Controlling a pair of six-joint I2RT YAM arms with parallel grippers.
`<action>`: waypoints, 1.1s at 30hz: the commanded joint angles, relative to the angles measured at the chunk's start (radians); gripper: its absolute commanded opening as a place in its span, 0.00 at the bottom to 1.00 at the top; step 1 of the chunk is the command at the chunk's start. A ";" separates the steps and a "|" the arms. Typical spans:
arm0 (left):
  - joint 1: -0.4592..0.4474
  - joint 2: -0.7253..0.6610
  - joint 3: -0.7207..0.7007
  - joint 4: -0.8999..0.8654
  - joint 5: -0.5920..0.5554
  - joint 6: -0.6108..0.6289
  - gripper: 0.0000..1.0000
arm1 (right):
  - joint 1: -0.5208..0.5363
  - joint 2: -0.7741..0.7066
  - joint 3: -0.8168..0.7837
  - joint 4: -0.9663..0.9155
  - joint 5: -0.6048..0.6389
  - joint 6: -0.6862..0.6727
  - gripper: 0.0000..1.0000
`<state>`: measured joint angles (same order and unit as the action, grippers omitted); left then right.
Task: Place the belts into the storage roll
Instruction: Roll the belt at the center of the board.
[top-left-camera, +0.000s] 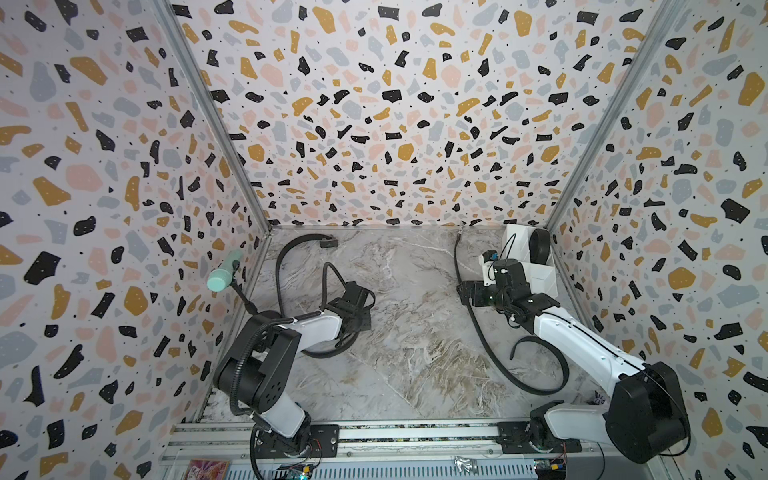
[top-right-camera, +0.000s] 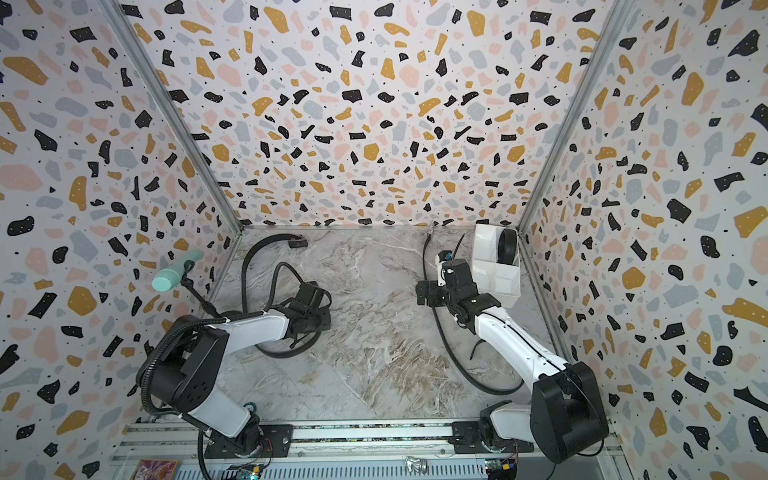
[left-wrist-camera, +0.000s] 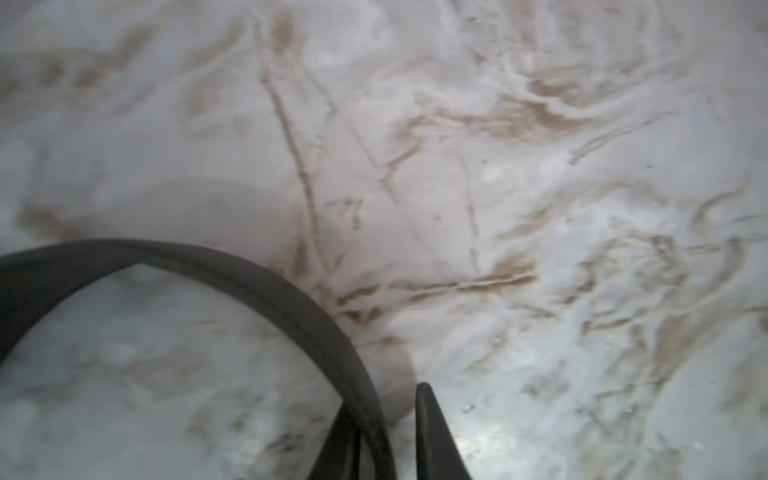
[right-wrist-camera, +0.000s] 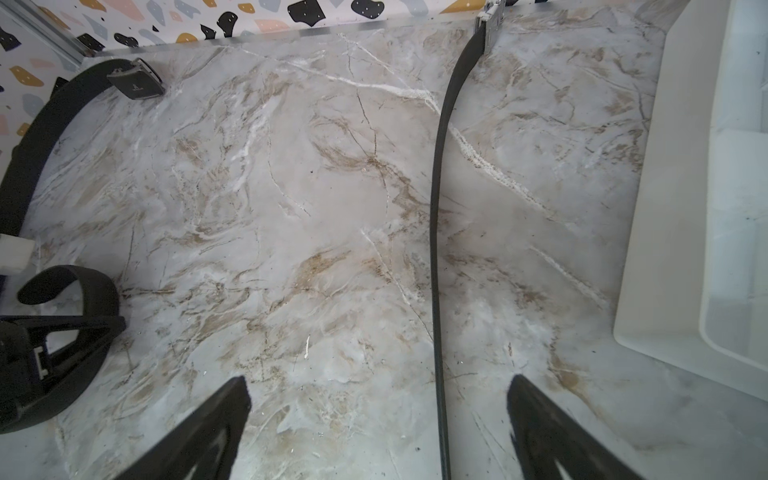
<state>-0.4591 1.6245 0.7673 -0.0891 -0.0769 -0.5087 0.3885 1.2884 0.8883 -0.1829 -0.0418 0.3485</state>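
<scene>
Stowed: I counted one coiled belt (top-left-camera: 539, 246) in the storage roll (top-left-camera: 540, 276), far right corner of the table (top-left-camera: 399, 340). Outstanding: wide belt (left-wrist-camera: 257, 282), left side, between the open fingers of my left gripper (left-wrist-camera: 384, 405); thin belt (right-wrist-camera: 436, 208) lay under my wide-spread right gripper (right-wrist-camera: 379, 382).

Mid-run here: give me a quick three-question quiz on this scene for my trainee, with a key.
1. True or false: a rolled belt already sits in a cell of the storage roll.
2. Which belt lies below the open right gripper, between its fingers in the wrist view? A) the thin belt B) the rolled belt C) none
3. Short answer: which gripper has the wide belt between its fingers?

Key: 1 true; 2 A; 3 the left gripper.
</scene>
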 joint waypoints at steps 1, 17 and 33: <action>-0.089 0.048 0.074 0.025 0.174 0.002 0.11 | 0.004 -0.028 -0.008 -0.005 -0.013 0.017 0.98; -0.345 0.103 0.244 -0.089 0.293 0.049 0.55 | 0.050 0.111 -0.023 0.082 -0.187 0.064 0.98; 0.115 -0.268 0.041 -0.260 0.037 0.012 0.72 | 0.306 0.473 0.207 0.002 -0.112 0.083 0.73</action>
<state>-0.4103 1.3830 0.8169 -0.2878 0.0479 -0.5018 0.6708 1.7393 1.0454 -0.1188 -0.2306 0.4244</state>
